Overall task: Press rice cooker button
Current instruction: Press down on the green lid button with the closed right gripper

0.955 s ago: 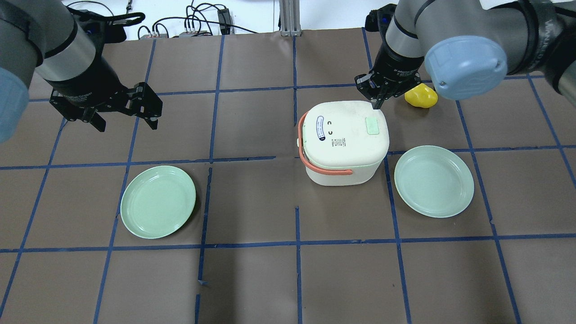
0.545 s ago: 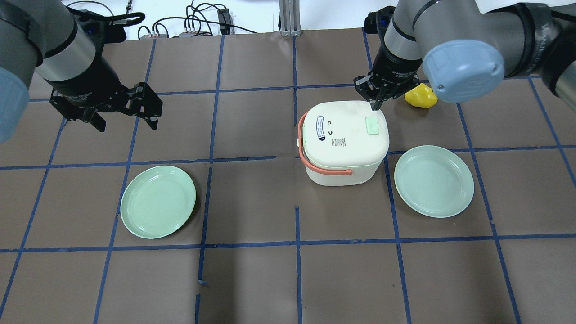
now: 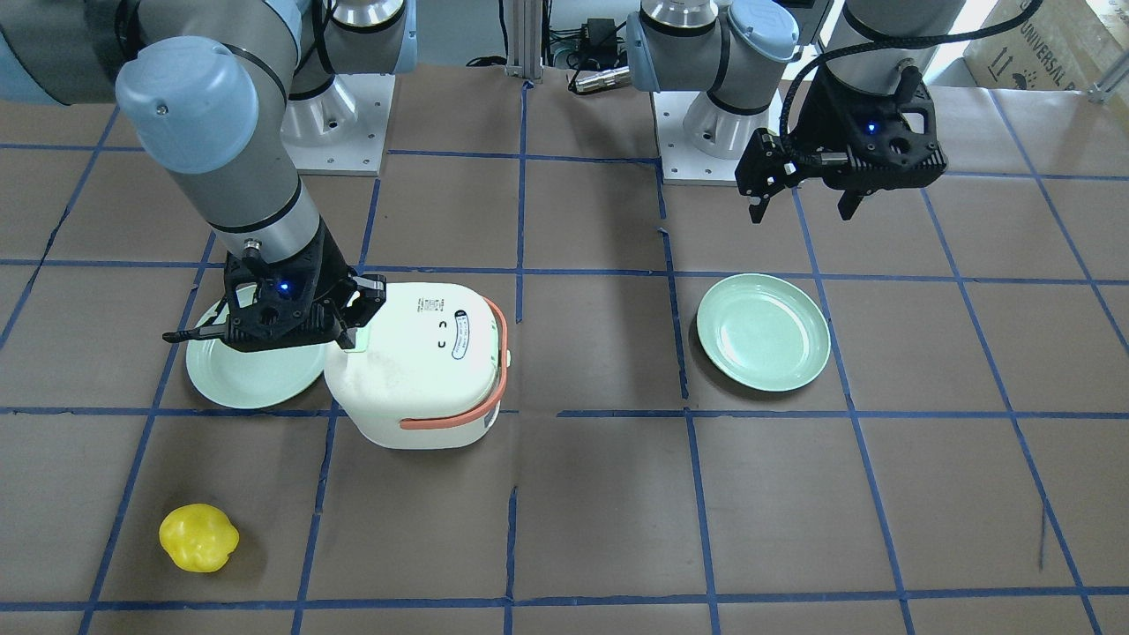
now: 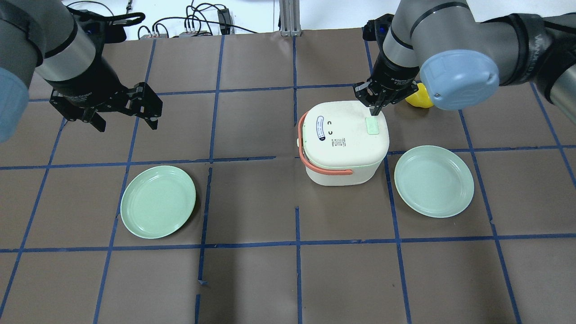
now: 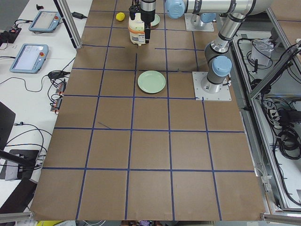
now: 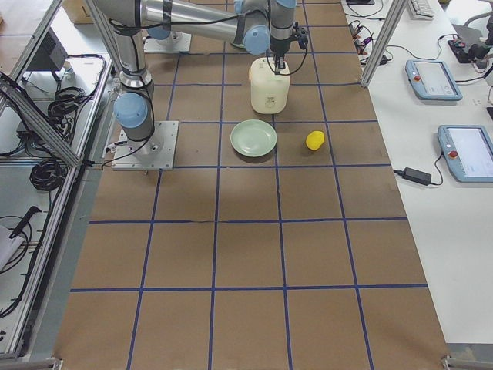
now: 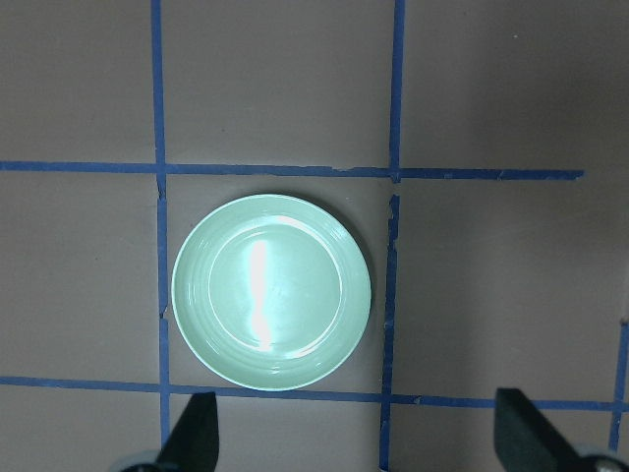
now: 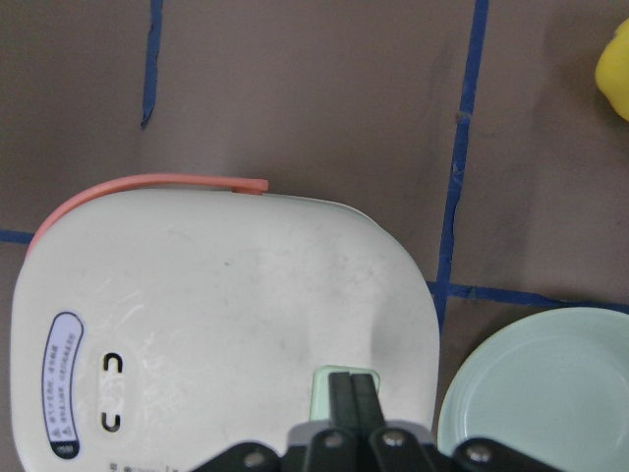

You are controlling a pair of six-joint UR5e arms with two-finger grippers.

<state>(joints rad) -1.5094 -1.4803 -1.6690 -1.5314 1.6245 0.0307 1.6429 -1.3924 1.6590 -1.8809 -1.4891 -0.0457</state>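
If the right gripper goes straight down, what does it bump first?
Probably the green button on the rice cooker: the shut right gripper points right at it. Contact is unclear.

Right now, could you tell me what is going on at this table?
The right gripper, shut, points its fingertips down at the pale green button on the lid of the white rice cooker. Whether it is touching the button is unclear. The left gripper hangs open off to the side, holding nothing.
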